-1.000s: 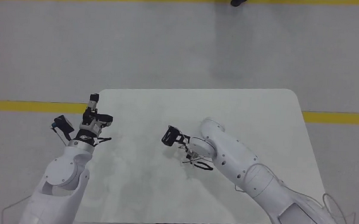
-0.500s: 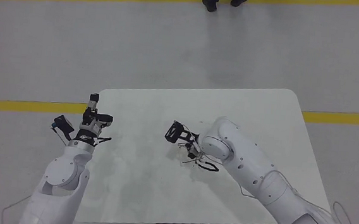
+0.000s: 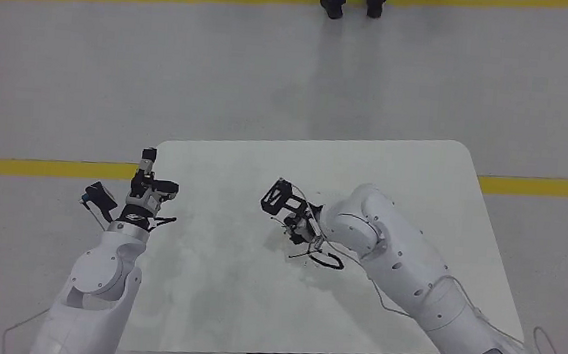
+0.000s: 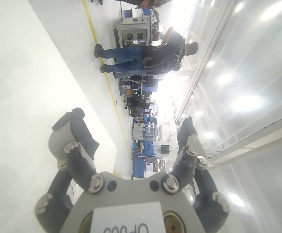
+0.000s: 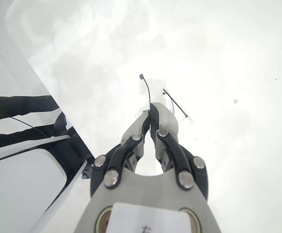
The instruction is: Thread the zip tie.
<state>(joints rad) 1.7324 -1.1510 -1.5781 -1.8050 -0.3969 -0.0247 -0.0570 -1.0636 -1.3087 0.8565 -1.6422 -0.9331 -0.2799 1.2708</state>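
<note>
Right gripper (image 5: 151, 110) is clamped tight on a black zip tie (image 5: 147, 90) over the white table (image 5: 220, 66). The tie's head (image 5: 141, 76) projects past the fingertips. A second zip tie (image 5: 175, 103) lies just beside, on a clear plastic sheet (image 5: 187, 121). Left gripper (image 4: 131, 119) stands at the table's left edge, fingers wide apart, empty. Recommendation: keep the head steady and unrotated, then bring the tail squarely into its slot.
</note>
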